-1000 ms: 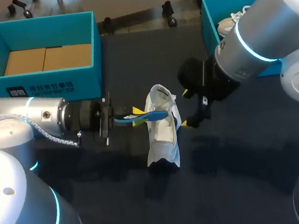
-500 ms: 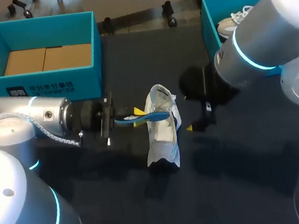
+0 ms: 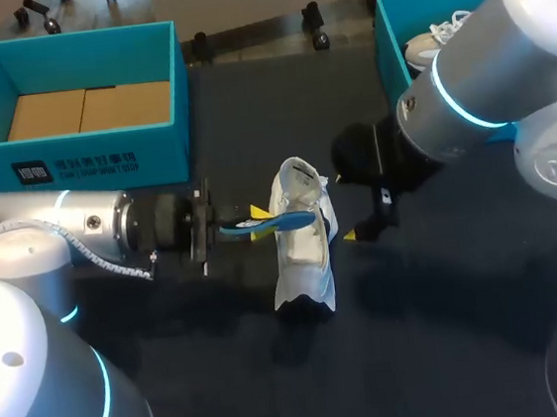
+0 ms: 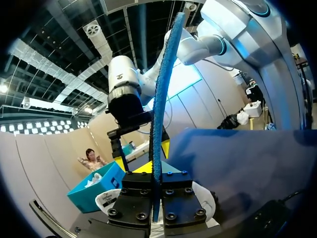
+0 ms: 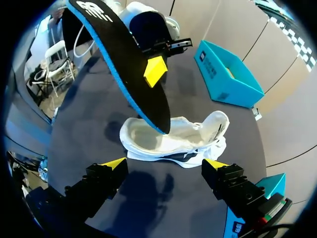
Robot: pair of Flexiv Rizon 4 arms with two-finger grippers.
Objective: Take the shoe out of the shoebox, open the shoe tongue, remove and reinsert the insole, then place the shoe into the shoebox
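Item: shoe (image 3: 303,256), white, with dark trim at the sole and the opening gaping wide, is laid on the dark table (image 3: 451,330) between the two grippers, well apart from the teal shoebox (image 3: 74,155) at the far left. Its insole (image 3: 272,222), black on one face with a bright blue edge, is pinched near its middle by the left gripper (image 4: 154,166), and one end is held over the shoe's opening; contact with the shoe cannot be told. The right gripper (image 5: 164,163) is held just beside the shoe, its fingers spread wide and nothing gripped.
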